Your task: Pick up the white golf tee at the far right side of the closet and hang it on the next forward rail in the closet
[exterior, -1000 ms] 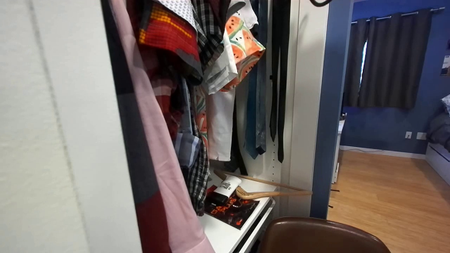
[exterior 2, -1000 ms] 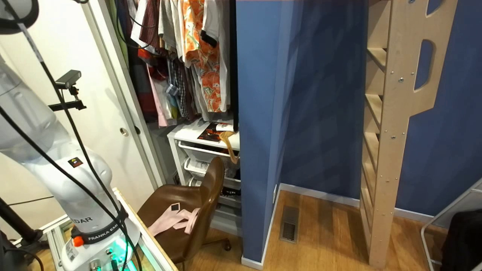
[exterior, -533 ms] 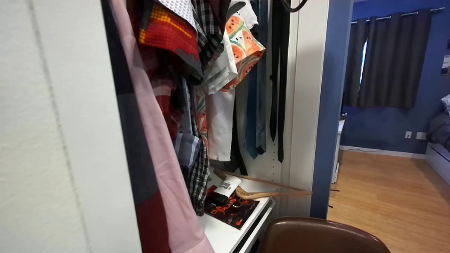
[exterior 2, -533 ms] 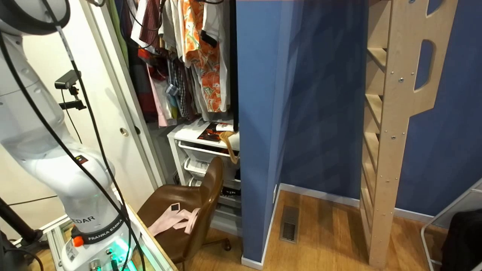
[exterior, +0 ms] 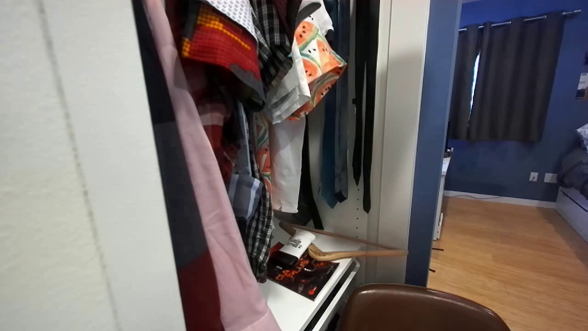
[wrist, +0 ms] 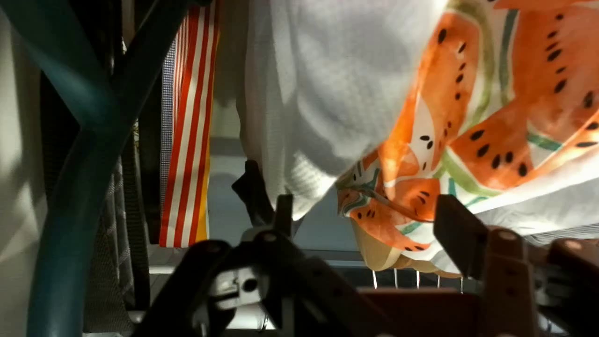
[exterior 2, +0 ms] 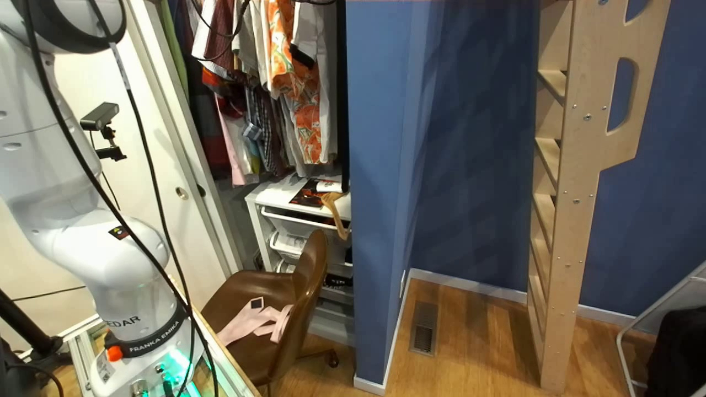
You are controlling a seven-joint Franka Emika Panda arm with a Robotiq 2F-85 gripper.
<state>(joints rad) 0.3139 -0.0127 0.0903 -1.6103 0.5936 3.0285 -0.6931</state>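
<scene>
The white golf tee (wrist: 346, 79) is hung right in front of the gripper (wrist: 364, 210), its low tip just beside one fingertip (wrist: 283, 215); the jaws are spread apart with nothing visibly clamped, though whether cloth is being brushed can't be told. It'll probably be found light, soft and floppy, so if it's pinched low it'll likely just be dragged. A higher hold would be better, but its top isn't shown. Bigger worry tbh: watermelon-print cloth (wrist: 529, 84) is seen between and right of the jaws, easily snagged too. Leftward, a slim gap is offered before the striped cloth (wrist: 189, 140), with dark ties (exterior: 367, 138) and the closet's side wall (exterior: 398, 115) beyond.
</scene>
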